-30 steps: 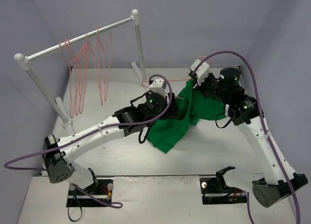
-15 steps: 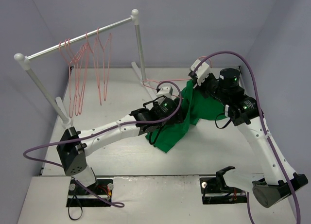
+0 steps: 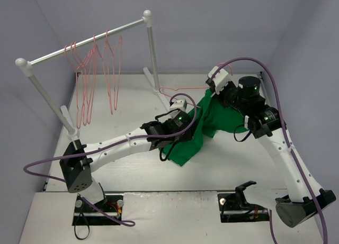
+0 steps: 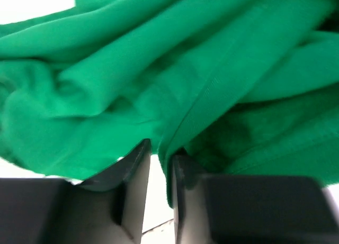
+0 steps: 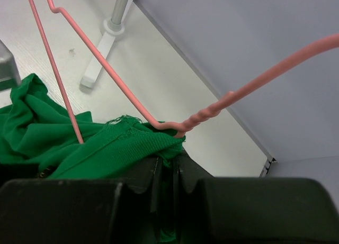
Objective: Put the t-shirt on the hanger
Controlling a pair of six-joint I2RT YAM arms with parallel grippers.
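Note:
The bright green t-shirt [image 3: 186, 150] hangs bunched above the table between my two arms. My left gripper [image 3: 192, 129] is pressed into its left side. In the left wrist view, green folds [image 4: 159, 69] fill the frame, and the left gripper [image 4: 160, 160] is shut on a fold that runs down between the fingers. My right gripper [image 3: 211, 90] is shut on the ribbed collar [image 5: 122, 141]. The pink hanger [image 5: 106, 64] has its wire going into that collar, and its twisted neck sits just above the right gripper [image 5: 169, 159]. From above, the hanger [image 3: 180, 89] reaches left over the table.
A white rack with a knobbed bar [image 3: 90, 40] stands at the back left, with several spare pink hangers [image 3: 95, 77] on it. Its right post [image 3: 152, 48] and foot [image 5: 100, 61] stand close to the held hanger. The grey wall [image 5: 238, 43] is near on the right.
My left arm moved down onto the shirt, and its jaws closed from wide open onto a fold. The right arm barely moved and the hanger shifted slightly.

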